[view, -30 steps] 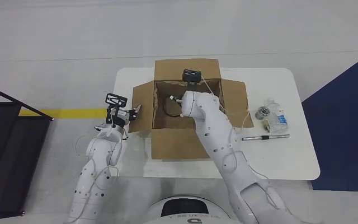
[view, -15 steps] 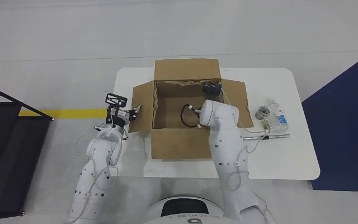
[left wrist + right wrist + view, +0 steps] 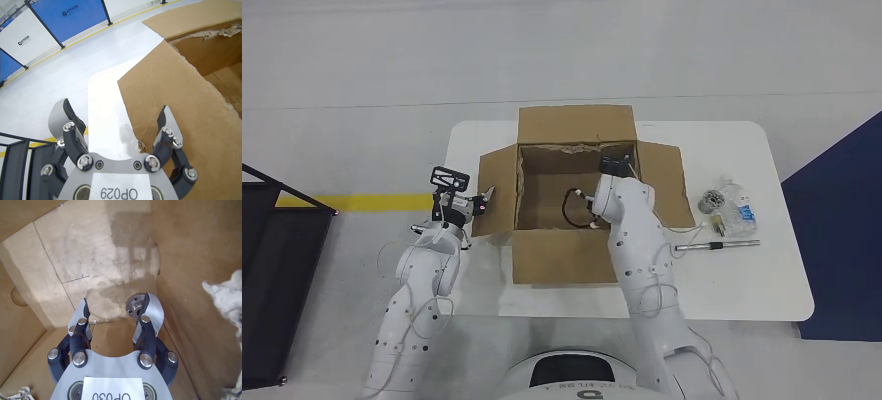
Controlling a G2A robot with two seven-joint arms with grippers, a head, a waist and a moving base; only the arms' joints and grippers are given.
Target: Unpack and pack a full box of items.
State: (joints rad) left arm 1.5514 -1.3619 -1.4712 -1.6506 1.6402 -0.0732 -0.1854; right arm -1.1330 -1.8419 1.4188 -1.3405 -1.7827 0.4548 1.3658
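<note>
A: Right gripper [image 3: 115, 300] status?

B: Jaws spread, nothing between them. It is down inside the open brown cardboard box [image 3: 56, 247], pointing at the floor panel.

A: Anything near it?

B: A round silver metal flange with bolt holes [image 3: 134, 306] lies flat on the box floor, close to a wall. It sits just beside one fingertip and is partly hidden behind it. Can't tell if they touch. The box's own torn, pale cardboard rim is farther out to that same side.

A: Left gripper [image 3: 115, 104]?

B: Also wide open and holding nothing. It hangs outside the box [image 3: 170, 85], over the edge of the white table [image 3: 102, 98]. One finger is just beside the folded-out side flap; can't tell contact. In the top view it [image 3: 485, 197] sits at that flap's outer edge.

A: Box position?

B: On the table [image 3: 742, 280], all four flaps folded out [image 3: 552, 255]. The right arm goes in from the near side.

A: Other parts?

B: On the tabletop beyond the box's opposite flap, well apart from both grippers, lie a thin silver metal rod [image 3: 717, 243] and a clear plastic bag [image 3: 732, 200] with small parts. The bag is just beyond the rod.
</note>
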